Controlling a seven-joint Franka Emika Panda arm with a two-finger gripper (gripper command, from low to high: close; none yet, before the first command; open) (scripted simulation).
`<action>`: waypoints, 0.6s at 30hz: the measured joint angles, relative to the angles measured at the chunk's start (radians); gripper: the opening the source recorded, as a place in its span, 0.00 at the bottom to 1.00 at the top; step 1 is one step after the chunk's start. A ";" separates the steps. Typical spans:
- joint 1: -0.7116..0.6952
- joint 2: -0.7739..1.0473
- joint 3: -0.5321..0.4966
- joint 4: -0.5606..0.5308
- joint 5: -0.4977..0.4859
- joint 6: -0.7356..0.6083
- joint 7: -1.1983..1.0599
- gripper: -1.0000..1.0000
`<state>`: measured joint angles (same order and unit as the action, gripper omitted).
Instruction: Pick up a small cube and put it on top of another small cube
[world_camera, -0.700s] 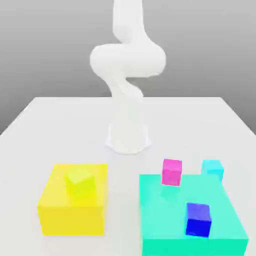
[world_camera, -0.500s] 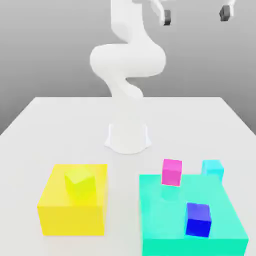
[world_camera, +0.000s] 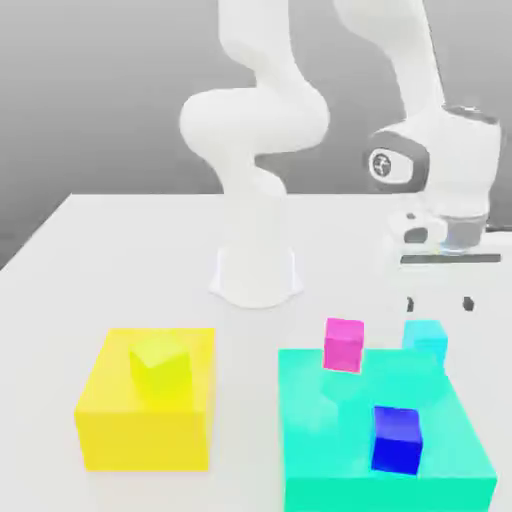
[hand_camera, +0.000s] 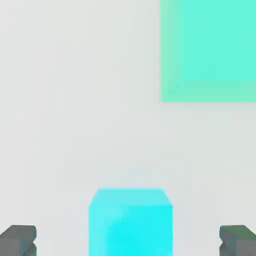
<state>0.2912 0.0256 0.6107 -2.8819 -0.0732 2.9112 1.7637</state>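
Light-cyan small cube (world_camera: 426, 336) sits on the white table (world_camera: 120, 260), just behind the far right corner of the big turquoise block (world_camera: 340, 450) in the exterior view, untouched. What changed: half a second ago only the fingertips showed at the top of the frame, high up; now the whole wrist has dropped into view and the gripper (world_camera: 438, 303) hangs close above the cube, pointing straight down. Jaws spread wide, nothing between them. In the hand view the cube (hand_camera: 131, 220) lies between the two dark fingertips (hand_camera: 18, 240), roughly centred, with a gap on each side, so alignment looks good. Cubes have not moved: magenta cube (world_camera: 344, 343) at the block's far edge, dark blue cube (world_camera: 397, 438) on top of the block, yellow-green cube (world_camera: 161, 368) on the yellow block (world_camera: 105, 420). My read: approach phase nearly done, still needs the last bit of descent before closing. Nothing picked yet, stacking not started.
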 joint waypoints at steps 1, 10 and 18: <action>0.018 0.030 -0.035 0.005 -0.072 0.019 0.054 0.50; 0.328 0.228 -0.442 0.057 -0.489 0.155 0.364 0.00; 0.274 0.194 -0.373 0.047 -0.429 0.131 0.320 0.00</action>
<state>0.5652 0.2196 0.2376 -2.8345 -0.5024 3.0423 2.0836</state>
